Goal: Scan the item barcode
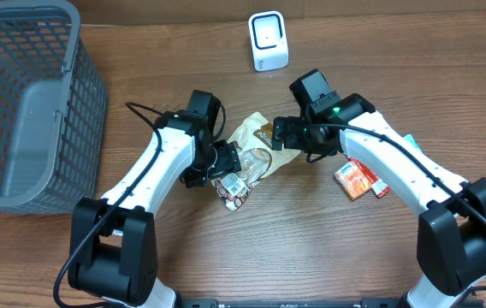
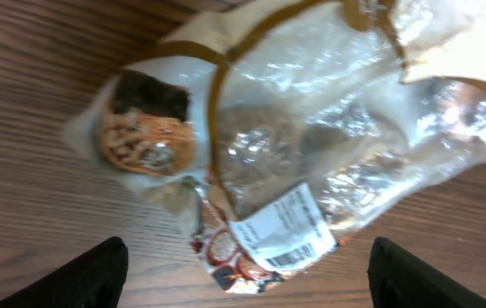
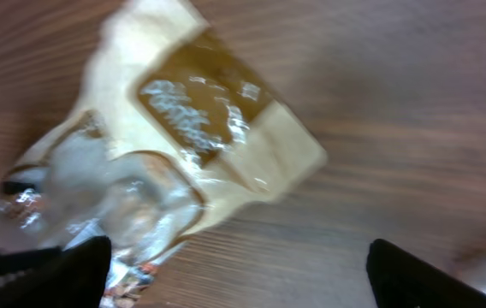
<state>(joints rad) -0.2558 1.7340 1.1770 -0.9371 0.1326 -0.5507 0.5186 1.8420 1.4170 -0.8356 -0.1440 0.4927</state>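
**Free room and obstacles, table (image 1: pixel 251 257)**

- Wire basket (image 1: pixel 20 103): fills the far-left side. Its tall grey mesh walls bar sideways passage, and its top is open.
- Barcode scanner (image 1: pixel 269 40): upright at rear centre, well apart from the snack bag (image 1: pixel 256 152), with bare wood between them.
- Snack bag: lies at centre, hemmed in by both arms. The side approaches are taken.
- Left gripper (image 2: pixel 249 257): fingers spread wide. The bag's labelled end lies between them, with a gap of wood on either side.
- Right gripper (image 3: pixel 239 252): fingers spread wide. The bag crowds one finger, and the rest of the span is bare wood.
- Orange packets (image 1: pixel 358 180): right of centre, just beside the right forearm.
- Front strip between the arm bases: bare wood.
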